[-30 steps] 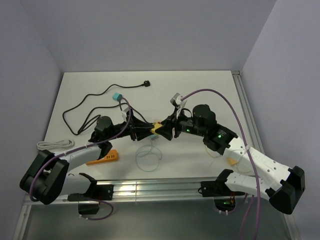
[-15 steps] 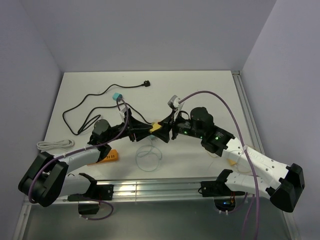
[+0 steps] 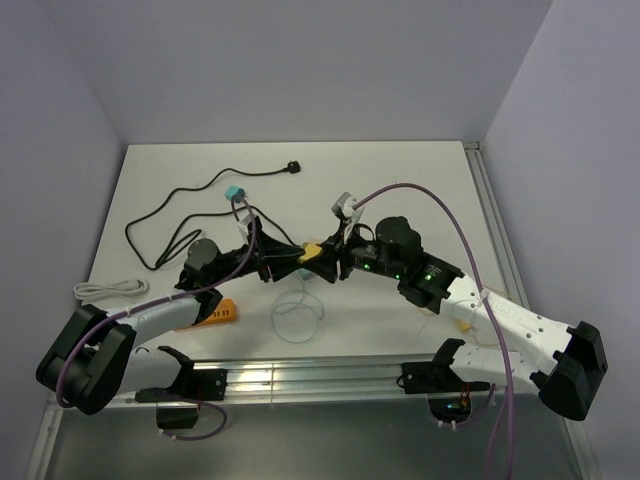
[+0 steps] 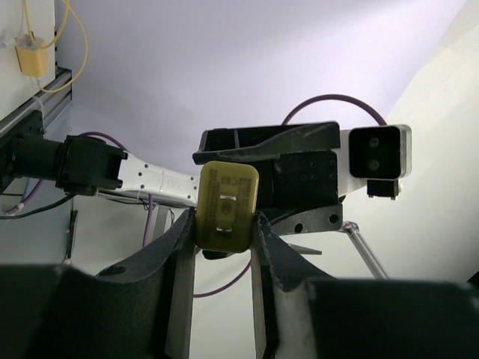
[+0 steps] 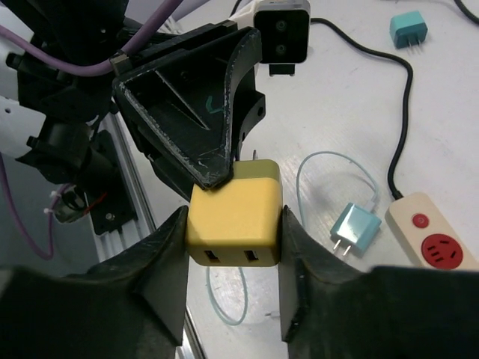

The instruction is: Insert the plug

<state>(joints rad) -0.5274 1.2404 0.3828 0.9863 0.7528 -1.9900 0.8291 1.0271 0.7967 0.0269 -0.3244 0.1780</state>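
A yellow two-port USB plug hangs above the middle of the table, held between both grippers. My left gripper is shut on it from the left. In the left wrist view the plug sits between my fingertips with its two prongs facing the camera. My right gripper is shut on it from the right. In the right wrist view the plug shows its USB ports between my right gripper. The orange power strip lies under the left arm and a cream one shows in the right wrist view.
A teal plug near a black cable lies at the back left. Another teal plug with a pale looped cable lies below the grippers. A white cable bundle lies at the left edge. A metal rail runs along the front.
The right gripper has shifted slightly left. The right arm has stretched further toward the left arm.
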